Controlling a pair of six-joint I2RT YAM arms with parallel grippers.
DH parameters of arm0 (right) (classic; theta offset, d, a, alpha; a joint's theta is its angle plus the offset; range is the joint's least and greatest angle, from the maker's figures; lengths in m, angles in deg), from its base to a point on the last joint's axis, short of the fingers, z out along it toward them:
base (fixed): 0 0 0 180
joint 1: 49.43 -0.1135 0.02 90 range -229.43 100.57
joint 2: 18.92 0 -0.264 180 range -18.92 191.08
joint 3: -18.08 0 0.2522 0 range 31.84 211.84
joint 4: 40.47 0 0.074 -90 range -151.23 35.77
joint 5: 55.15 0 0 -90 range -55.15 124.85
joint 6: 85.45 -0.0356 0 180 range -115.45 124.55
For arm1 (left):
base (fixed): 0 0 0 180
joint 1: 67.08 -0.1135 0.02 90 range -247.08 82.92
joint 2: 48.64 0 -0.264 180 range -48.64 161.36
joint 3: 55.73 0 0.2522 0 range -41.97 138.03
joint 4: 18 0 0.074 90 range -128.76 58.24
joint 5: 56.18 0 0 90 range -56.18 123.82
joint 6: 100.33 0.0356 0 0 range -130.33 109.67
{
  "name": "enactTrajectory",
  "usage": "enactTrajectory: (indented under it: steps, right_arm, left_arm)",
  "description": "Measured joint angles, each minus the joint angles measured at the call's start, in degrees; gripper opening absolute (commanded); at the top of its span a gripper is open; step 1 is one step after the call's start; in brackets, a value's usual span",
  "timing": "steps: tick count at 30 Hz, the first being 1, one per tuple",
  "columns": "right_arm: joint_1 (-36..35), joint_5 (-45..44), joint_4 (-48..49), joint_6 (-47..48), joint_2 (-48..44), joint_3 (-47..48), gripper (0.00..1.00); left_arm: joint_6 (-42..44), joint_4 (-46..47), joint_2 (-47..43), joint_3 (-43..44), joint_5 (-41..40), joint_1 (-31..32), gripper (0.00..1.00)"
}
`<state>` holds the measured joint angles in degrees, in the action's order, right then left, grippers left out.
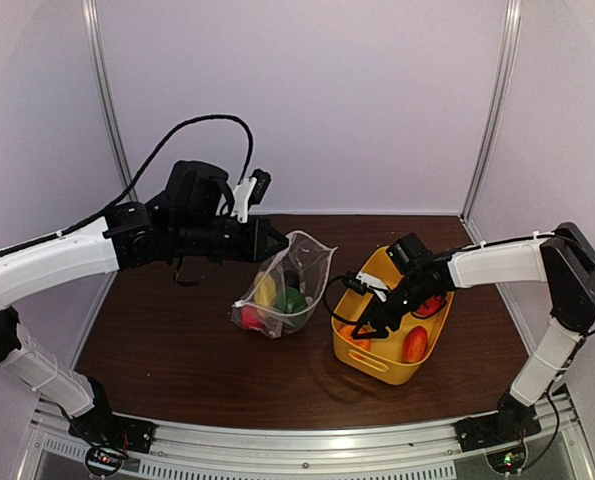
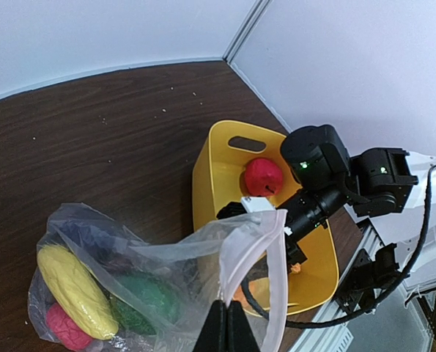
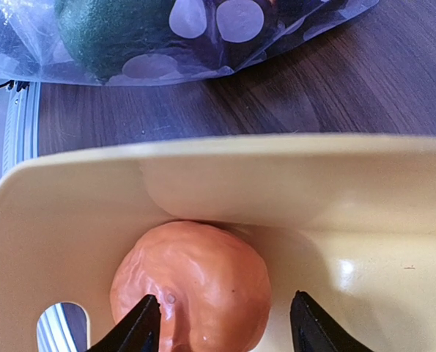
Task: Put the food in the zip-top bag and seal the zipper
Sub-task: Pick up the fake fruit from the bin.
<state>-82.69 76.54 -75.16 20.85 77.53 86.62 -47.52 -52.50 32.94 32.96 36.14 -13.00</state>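
So the left pincer [image 1: 273,241], centre-left of the overhead shot, is clamped on the rim of the clear dotted plastic zip-top bag [image 1: 282,290], mid-frame on the dark wood tabletop [image 1: 177,340]. Right of that, the right pincer [image 3: 225,326] is spread apart over a lumpy orange toy fruit [image 3: 192,282] inside the yellow plastic tub [image 1: 389,368].

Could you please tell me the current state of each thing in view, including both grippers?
bag: open, mouth held up.
zipper: unsealed.
left gripper: shut on the bag's rim.
right gripper: open, jaws either side of the orange fruit.
orange fruit: in the tub, not gripped.
red fruit: in the tub.
yellow piece: inside the bag.
green piece: inside the bag.
pink piece: inside the bag.
tub: upright.
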Motion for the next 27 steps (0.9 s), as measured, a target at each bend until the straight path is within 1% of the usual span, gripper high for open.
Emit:
enactTrajectory:
  steps: [5,11,15,18,27]
  right_arm:
    - [0.0,0.0,-0.2,0.1,0.1,0.0,0.60]
    - [0.0,-0.2,-0.3,0.3,1.3,0.0,0.56]
    - [0.0,-0.3,-0.3,0.3,1.4,0.0,0.49]
    - [0.0,-0.3,-0.3,0.4,1.4,0.0,0.42]
    - [1.8,-0.6,-1.0,1.5,-0.4,0.0,0.31]
  left_arm:
    - [0.0,0.5,-0.2,-0.7,0.0,0.0,0.00]
    - [0.0,1.2,-0.4,-1.2,0.0,0.0,0.00]
    - [0.0,1.3,-0.6,-1.5,0.0,0.0,0.00]
    - [0.0,1.3,-0.7,-1.5,0.0,0.0,0.00]
    - [0.0,1.4,-0.7,-1.8,0.0,0.0,0.00]
